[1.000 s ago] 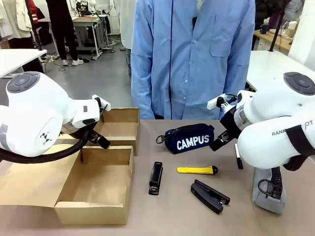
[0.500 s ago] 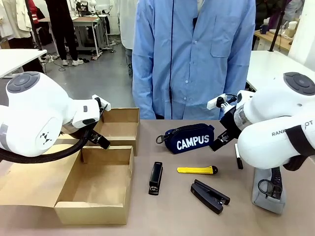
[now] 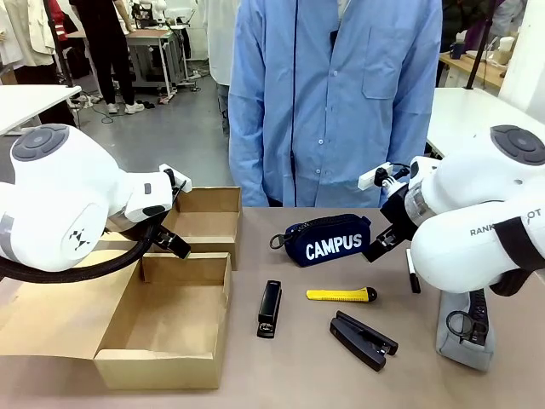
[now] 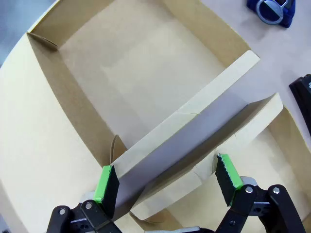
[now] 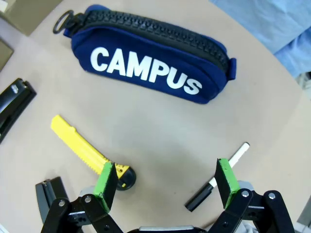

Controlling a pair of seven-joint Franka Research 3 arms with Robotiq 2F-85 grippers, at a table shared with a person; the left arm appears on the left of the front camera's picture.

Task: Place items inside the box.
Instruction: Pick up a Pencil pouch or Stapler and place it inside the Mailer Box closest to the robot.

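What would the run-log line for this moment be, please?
left gripper: open over box flaps | right gripper: open above table, between yellow knife and marker | CAMPUS pouch, staplers: on table, outside box

Pouch (image 3: 328, 240) is showing navy with white CAMPUS lettering (zip black); knife (image 3: 339, 295) is reading yellow; 2 staplers (image 3: 269, 308) (image 3: 364, 339) black; box (image 3: 162, 366) tan.

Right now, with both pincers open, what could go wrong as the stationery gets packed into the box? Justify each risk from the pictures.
1. The right pincer hangs open over the table between the yellow knife and the marker; dropping straight down may grab nothing or knock either one aside.
2. The left pincer is poised open over a cardboard flap of the box; lowering or closing there could bend the flap or drag the box.
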